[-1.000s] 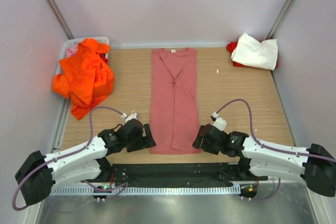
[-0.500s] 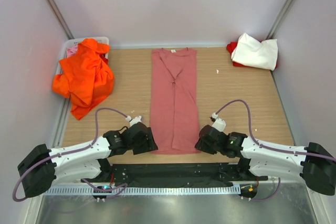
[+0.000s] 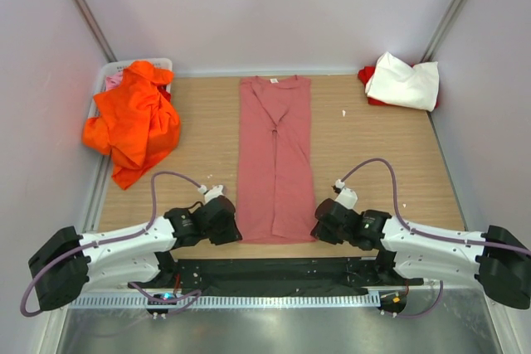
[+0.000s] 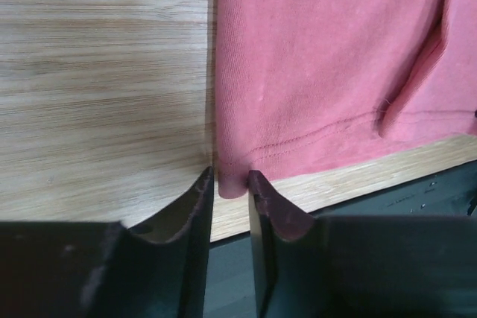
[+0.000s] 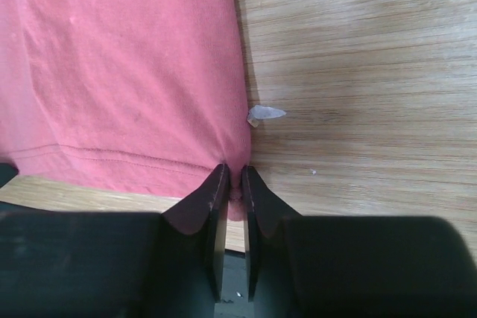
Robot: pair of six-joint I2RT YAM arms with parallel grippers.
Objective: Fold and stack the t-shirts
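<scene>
A dusty salmon-pink t-shirt lies folded into a long strip down the middle of the wooden table, collar at the far end. My left gripper is at its near left hem corner. In the left wrist view the jaws pinch that corner of the shirt. My right gripper is at the near right hem corner, and its jaws are still closing on the cloth. An orange t-shirt is heaped at the far left. A white t-shirt lies on a red one at the far right.
A white bin at the far left corner holds a lighter pink t-shirt under the orange heap. A small white scrap lies on the wood just right of the shirt. A black mat runs along the near table edge.
Both grippers have nearly closed from wide open onto the shirt's near hem corners. The left gripper also slid a little right and nearer to the hem.
</scene>
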